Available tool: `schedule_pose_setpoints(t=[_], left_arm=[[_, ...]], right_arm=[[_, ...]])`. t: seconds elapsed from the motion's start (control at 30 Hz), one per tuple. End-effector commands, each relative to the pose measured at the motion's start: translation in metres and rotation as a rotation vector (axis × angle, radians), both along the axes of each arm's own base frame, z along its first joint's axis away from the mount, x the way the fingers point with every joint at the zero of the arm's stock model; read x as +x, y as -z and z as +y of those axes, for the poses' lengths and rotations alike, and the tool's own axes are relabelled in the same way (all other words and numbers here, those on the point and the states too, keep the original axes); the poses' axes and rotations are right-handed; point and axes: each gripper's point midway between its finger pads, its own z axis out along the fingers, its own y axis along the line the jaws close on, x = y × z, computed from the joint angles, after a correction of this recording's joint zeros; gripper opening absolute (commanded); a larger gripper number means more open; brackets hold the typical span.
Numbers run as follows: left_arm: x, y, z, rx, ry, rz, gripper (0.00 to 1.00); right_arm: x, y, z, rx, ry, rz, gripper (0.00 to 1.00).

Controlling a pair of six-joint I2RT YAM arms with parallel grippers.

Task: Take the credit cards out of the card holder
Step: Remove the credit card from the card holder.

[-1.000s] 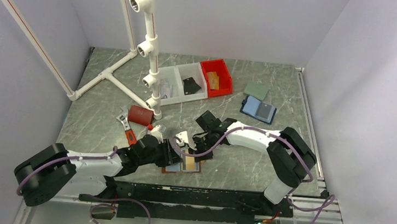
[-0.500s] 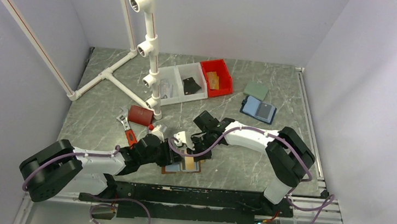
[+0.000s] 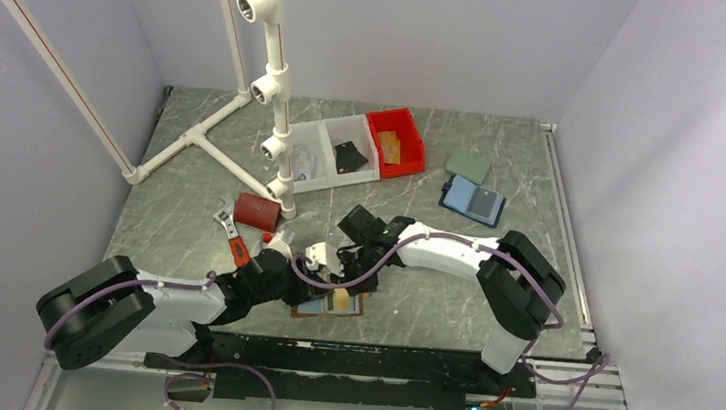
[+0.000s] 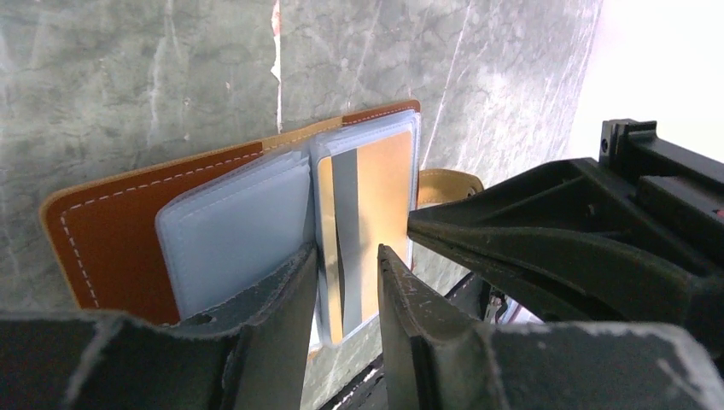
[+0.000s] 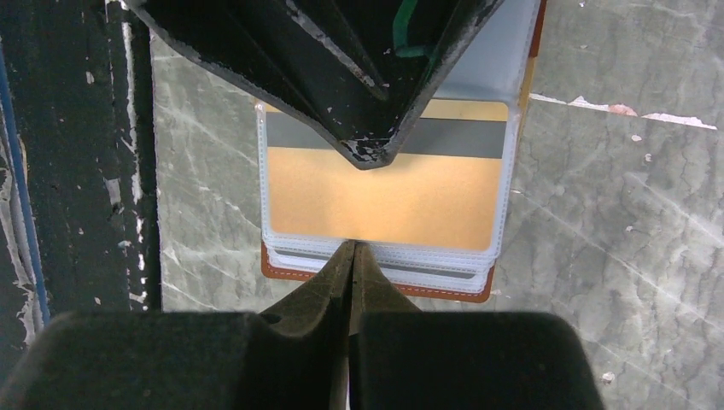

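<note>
The card holder (image 3: 309, 307) lies open near the table's front edge: brown leather (image 4: 111, 239) with clear plastic sleeves. The top sleeve holds a gold credit card (image 5: 384, 192) with a grey stripe, also seen as the gold card (image 4: 380, 196) in the left wrist view. My left gripper (image 4: 346, 265) stands over that sleeve's end, its jaws a little apart and the card's edge showing in the gap. My right gripper (image 5: 352, 246) is shut, and its tips touch the top sleeve's near edge. Whether they pinch the sleeve is hidden. More sleeves lie stacked beneath.
A dark red box (image 3: 258, 212) and a wrench (image 3: 226, 224) lie left of the arms. White bins (image 3: 329, 152) and a red bin (image 3: 395, 140) stand at the back. At the right rear is a blue case (image 3: 473, 200). A white pipe frame (image 3: 266, 75) rises at the back left.
Both grippers have shifted slightly to the left over the card holder. The holder itself has slid slightly left.
</note>
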Motion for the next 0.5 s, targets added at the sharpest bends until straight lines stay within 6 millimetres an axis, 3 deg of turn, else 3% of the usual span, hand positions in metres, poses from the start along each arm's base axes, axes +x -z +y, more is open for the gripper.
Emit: schedule_pose_setpoints(t=[0.0, 0.17, 0.47], left_arm=[[0.0003, 0.0094, 0.0082, 0.001, -0.054, 0.03, 0.37], [-0.0008, 0.0099, 0.0082, -0.019, -0.061, 0.035, 0.35], [-0.0001, 0.0042, 0.0048, -0.04, -0.049, 0.018, 0.18]], right_arm=[[-0.0003, 0.017, 0.0178, -0.022, -0.007, -0.041, 0.02], [-0.0001, 0.0209, 0.0205, -0.037, 0.008, -0.046, 0.02], [0.0013, 0.0234, 0.0221, -0.046, 0.023, -0.044, 0.02]])
